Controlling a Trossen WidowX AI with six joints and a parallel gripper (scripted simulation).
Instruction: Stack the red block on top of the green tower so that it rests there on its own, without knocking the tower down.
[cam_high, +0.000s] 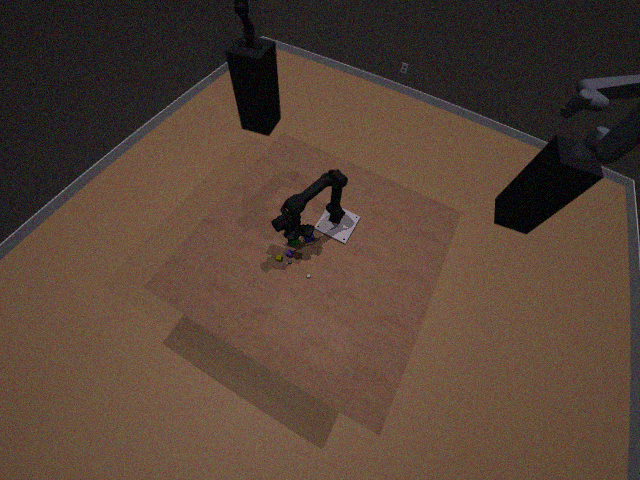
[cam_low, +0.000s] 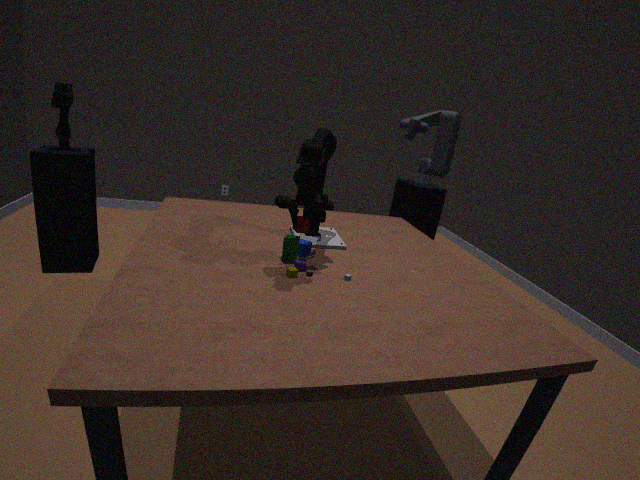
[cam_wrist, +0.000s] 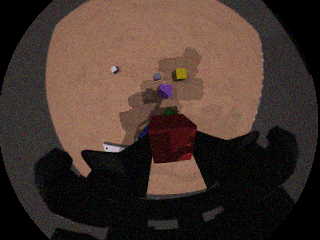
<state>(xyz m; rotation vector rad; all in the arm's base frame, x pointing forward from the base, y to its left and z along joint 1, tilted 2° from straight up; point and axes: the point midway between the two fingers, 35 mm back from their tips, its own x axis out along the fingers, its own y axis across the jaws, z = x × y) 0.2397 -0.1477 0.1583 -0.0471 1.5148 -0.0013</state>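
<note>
My gripper is shut on the red block, one finger on each side. The red block is held in the air, a little above the height of the tower's top in the exterior view; the top view does not show it. The green tower stands upright on the table. In the wrist view only a small green part shows past the red block, which hides the rest. Whether the red block is directly over the tower cannot be told; no contact shows.
A blue block stands close beside the tower. A purple block, a yellow block, a small grey block and a small white block lie nearby.
</note>
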